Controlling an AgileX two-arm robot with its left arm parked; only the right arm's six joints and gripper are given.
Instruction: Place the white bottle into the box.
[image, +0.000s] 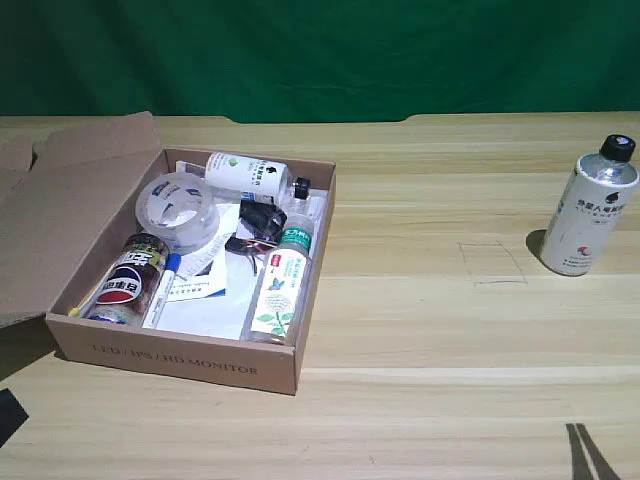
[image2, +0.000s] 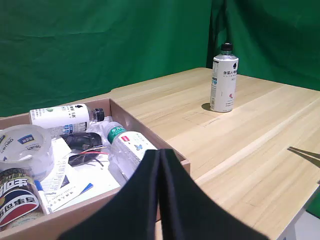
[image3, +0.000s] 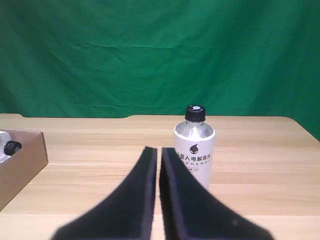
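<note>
White bottle (image: 589, 209) stands upright on the bench (image: 440, 330), well apart from the box (image: 180, 355), at exterior view's right. My pincer (image3: 158, 165) is pressed together, empty, still well short of it. Risk: w/ fingers unspread I'd knock it over; box is crowded w/ 2 bottles, so little room.

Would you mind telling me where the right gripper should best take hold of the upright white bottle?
Probably around the straight middle of the white bottle, coming in level from the side. It stands upright and alone on the table, well apart from the box. The right gripper looks shut, so it must open first.
</note>
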